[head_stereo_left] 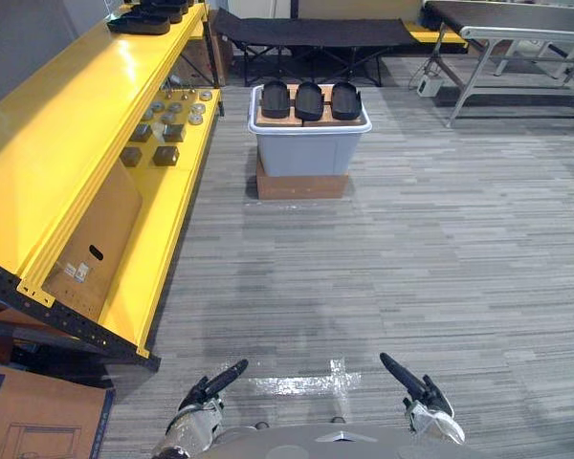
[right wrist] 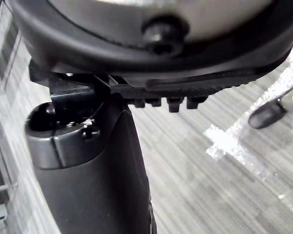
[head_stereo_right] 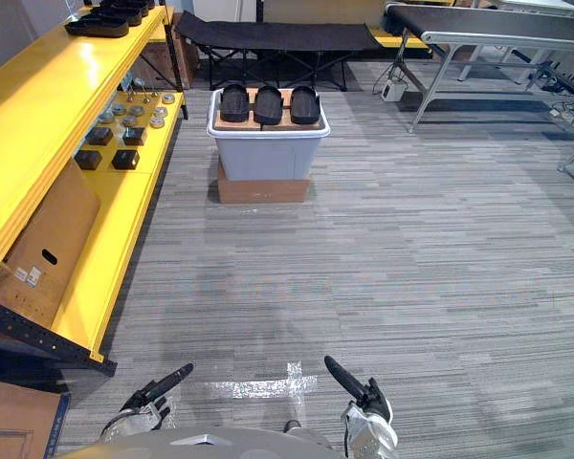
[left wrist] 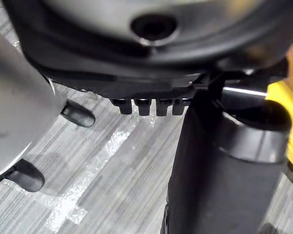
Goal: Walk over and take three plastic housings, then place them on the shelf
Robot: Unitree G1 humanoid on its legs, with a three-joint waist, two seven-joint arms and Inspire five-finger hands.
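Step in hand, seemingly: approach. Three housings (head_stereo_left: 309, 99) atop bin (head_stereo_left: 309, 151), well ahead. Released, empty: left hand (head_stereo_left: 209, 390), right hand (head_stereo_left: 415, 386). Next: walking up to bin.

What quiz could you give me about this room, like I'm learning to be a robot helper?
1. Pick one: how many black plastic housings lie on top of the grey bin? A) two B) three C) five
2. True or false: the left hand is holding a housing.
3. Short answer: what does the grey bin stand on?

Key: 1 B. 2 false, it is open and empty. 3 a brown cardboard box.
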